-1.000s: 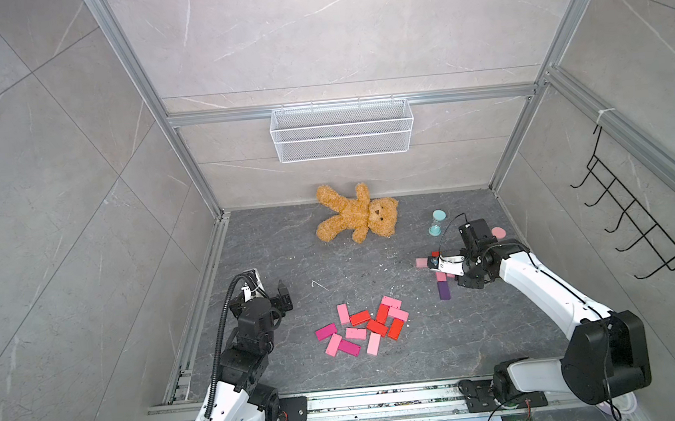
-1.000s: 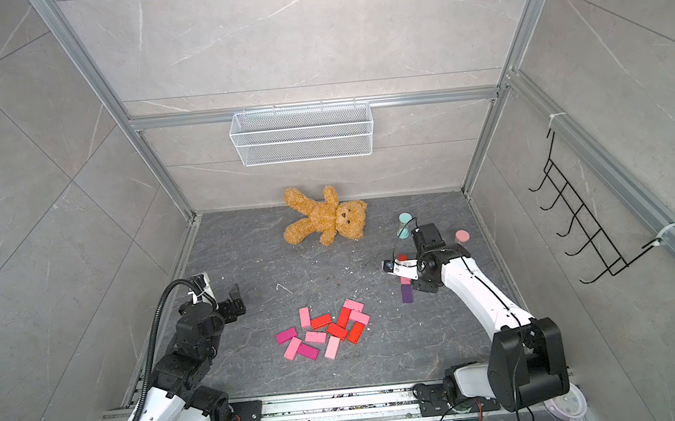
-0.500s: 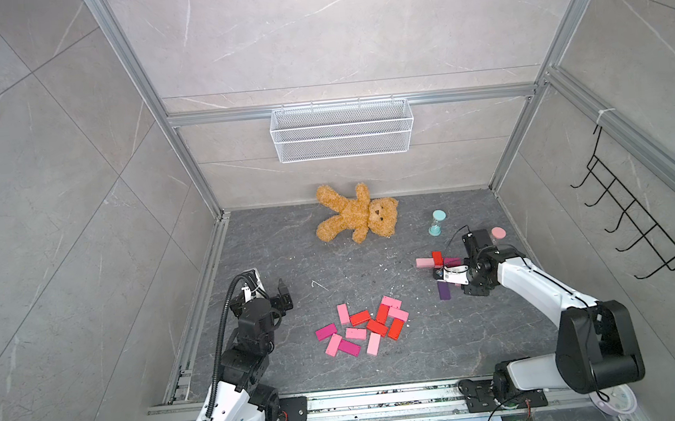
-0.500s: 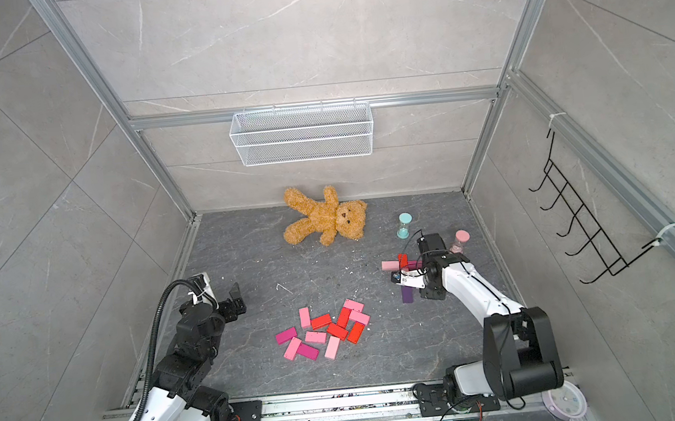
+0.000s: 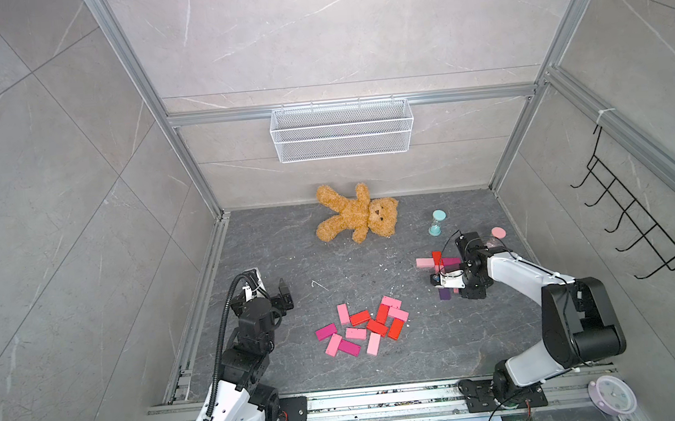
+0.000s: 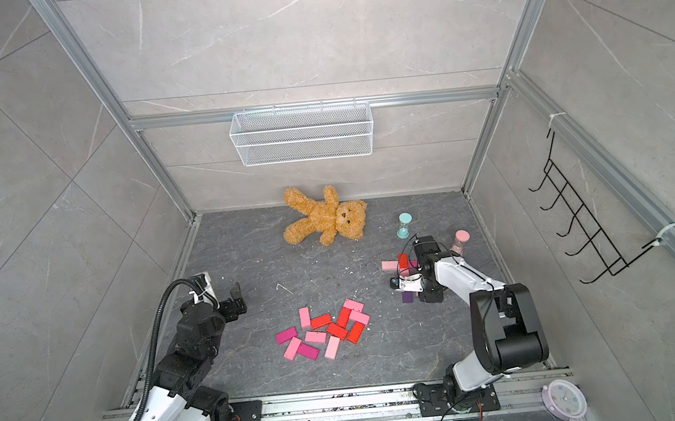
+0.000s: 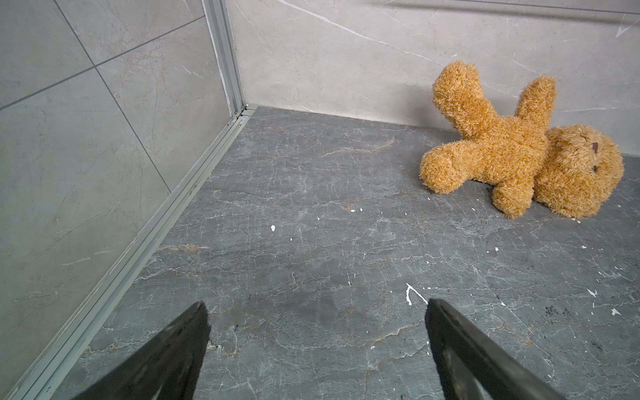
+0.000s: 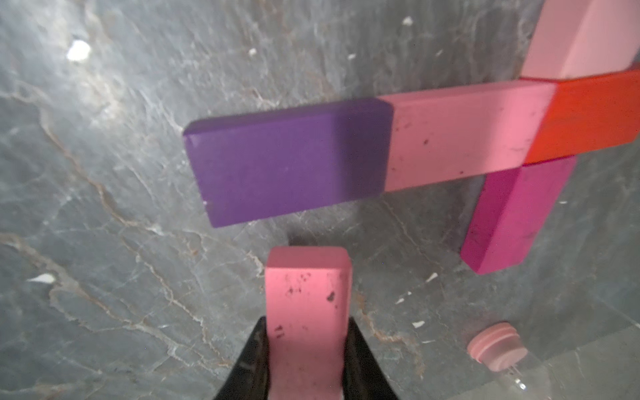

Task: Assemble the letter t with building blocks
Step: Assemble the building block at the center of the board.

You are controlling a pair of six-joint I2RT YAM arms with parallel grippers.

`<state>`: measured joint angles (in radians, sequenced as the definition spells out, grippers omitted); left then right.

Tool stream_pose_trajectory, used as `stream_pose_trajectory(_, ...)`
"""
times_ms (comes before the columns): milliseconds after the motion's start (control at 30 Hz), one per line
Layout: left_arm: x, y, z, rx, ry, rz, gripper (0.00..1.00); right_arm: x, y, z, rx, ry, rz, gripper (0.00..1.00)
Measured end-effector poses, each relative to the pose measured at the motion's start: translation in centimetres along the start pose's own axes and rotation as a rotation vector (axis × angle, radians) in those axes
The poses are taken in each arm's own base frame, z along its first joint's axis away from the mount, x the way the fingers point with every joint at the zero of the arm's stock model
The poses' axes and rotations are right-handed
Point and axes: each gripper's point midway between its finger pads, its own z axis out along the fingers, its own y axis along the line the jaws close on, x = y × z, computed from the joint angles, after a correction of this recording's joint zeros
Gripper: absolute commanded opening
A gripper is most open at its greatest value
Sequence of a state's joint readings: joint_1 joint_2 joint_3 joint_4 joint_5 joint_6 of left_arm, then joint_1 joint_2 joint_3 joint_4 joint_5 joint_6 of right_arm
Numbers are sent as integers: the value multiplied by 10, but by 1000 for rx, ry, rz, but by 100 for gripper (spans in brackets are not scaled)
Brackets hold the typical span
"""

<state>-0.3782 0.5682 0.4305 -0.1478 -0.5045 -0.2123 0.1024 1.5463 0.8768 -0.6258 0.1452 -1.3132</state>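
**Cell status: right pincer loaded beside the laid letter**

1. At your far left, the left gripper (image 7: 317, 311) stands spread wide over bare floor and holds nothing. It is well apart from every block.
2. Next, the loose blocks (image 5: 363, 328) lie flat in a scattered cluster at mid-floor: light pink, magenta and red, several touching.
3. Behind them a teddy bear (image 5: 359, 216) lies against the back wall, under a white wire basket (image 5: 341, 130) hung from the rail. Neither stands in either arm's way.
4. Further right, a teal hourglass (image 5: 437, 221) stands upright near the laid blocks (image 8: 450, 138).
5. In the right wrist view, a purple block (image 8: 287, 162), a pink one and a red one lie end to end. A light pink and a magenta block cross them at the red end.
6. The right gripper (image 8: 306, 325) pinches a pink block (image 8: 306, 294) near the purple block but apart from it.
7. A pink hourglass (image 5: 496, 235) stands just behind that arm.
8. A black hook rack (image 5: 637, 218) hangs on the right wall. A pale clock (image 5: 612, 395) sits by the front rail, its dial too small to read.

The floor is dark grey veined slab with white flecks. The walls are pale grey tile in aluminium framing.
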Motion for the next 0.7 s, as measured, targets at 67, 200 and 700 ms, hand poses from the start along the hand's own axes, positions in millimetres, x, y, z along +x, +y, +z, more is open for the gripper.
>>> stream_pose_trajectory(67,0,0,0,-1,1,2,99,0,2,2,-2,1,0,0)
stream_pose_trajectory(200,1,0,1,-3,5,10,99,1,7,7,-11,0,-1,0)
stream_pose_trajectory(700,-1,1,0,-2,-3,7,99,-3,7,14,31,-12,-18,8)
